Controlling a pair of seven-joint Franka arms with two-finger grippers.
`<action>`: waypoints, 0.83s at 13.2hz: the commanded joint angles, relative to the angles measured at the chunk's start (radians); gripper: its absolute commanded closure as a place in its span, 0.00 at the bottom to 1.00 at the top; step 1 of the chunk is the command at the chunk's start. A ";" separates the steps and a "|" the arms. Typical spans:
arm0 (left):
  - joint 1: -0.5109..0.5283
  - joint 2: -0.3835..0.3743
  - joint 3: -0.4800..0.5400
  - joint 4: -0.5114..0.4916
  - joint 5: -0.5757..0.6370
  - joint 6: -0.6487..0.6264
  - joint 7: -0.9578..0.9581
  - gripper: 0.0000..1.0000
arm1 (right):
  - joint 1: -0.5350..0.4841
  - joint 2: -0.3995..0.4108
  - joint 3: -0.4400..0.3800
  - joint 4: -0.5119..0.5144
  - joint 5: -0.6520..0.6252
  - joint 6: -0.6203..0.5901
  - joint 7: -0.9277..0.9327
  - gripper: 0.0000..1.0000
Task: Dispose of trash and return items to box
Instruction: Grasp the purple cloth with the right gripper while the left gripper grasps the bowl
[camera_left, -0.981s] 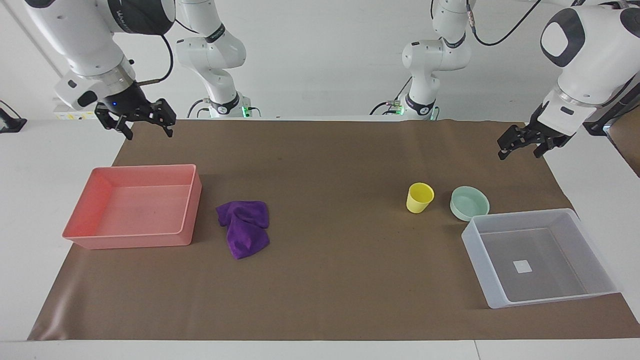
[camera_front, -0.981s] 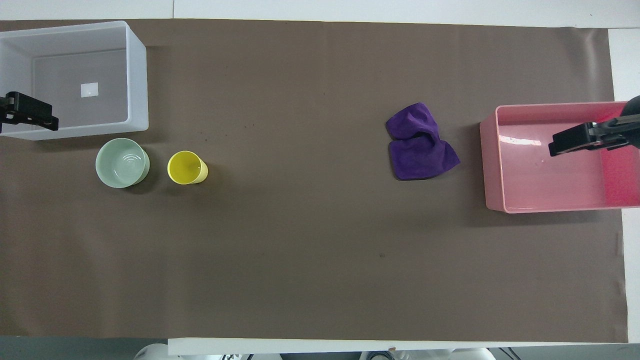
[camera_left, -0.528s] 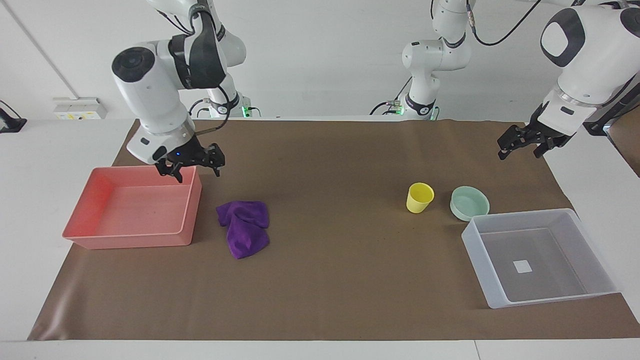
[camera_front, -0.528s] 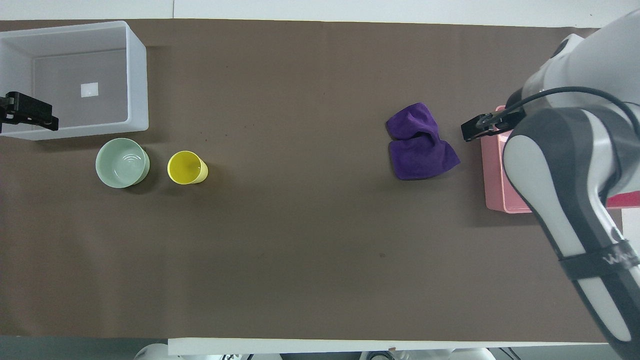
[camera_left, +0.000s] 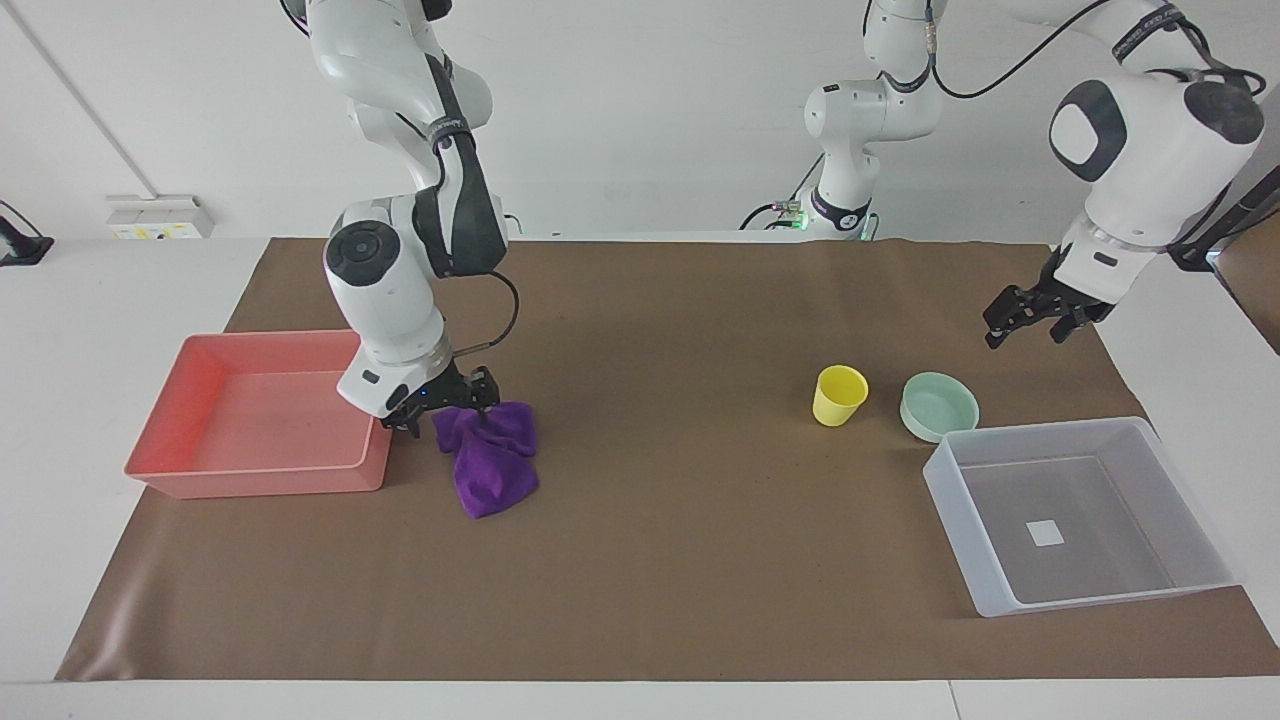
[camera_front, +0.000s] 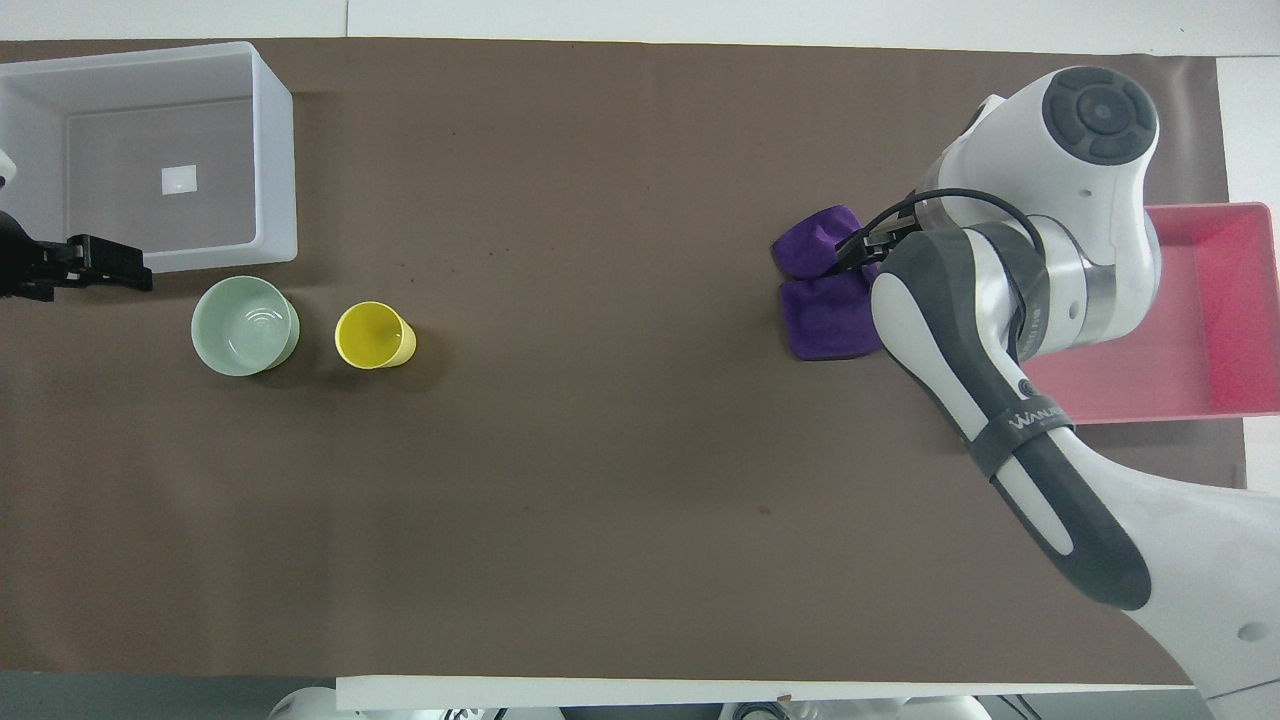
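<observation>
- A soft, fuzzy purple cloth (camera_left: 490, 456) is lying crumpled in folds on the brown mat (camera_left: 660, 560) covering the worktop, just beside the pink-red tray (camera_left: 262, 415), toward the right arm's end.
- One small yellow plastic cup (camera_left: 839, 394) is standing upright, and one shallow round mint-green bowl (camera_left: 938, 406) is sitting beside it; the two are near each other but apart.
- The bowl is lying just beside the nearer corner of the translucent whitish box (camera_left: 1080, 515), a smooth rectangular bin showing a white square mark on its bottom; nothing else is showing inside it.
- Counting: one cloth, one cup, one bowl, one box, one tray, two arms.
- The right pincer (camera_left: 440, 402) is at the cloth's edge nearest the tray, fingers spread; whether they are touching the fabric I cannot tell.
- A second ago this pincer was hanging high, over the tray; half a second ago it was over the tray's rim; it has since come down toward the cloth.
- The left pincer (camera_left: 1030, 315) is hovering over the mat's edge at the left arm's end, above bare mat near the bowl, fingers spread; it has sunk slightly and drifted toward the bowl.
- Cloth, cup, bowl, box and tray are lying where they were a second ago.
</observation>
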 joint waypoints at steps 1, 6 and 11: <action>0.022 -0.034 -0.005 -0.213 0.001 0.209 -0.015 0.00 | 0.006 0.039 0.000 -0.016 0.014 0.069 0.003 0.00; -0.006 0.061 -0.008 -0.296 0.001 0.421 -0.069 0.12 | 0.025 0.073 0.000 -0.059 0.014 0.158 0.000 0.62; -0.006 0.113 -0.007 -0.301 0.001 0.474 -0.085 1.00 | 0.042 0.065 0.000 -0.048 0.011 0.116 0.012 1.00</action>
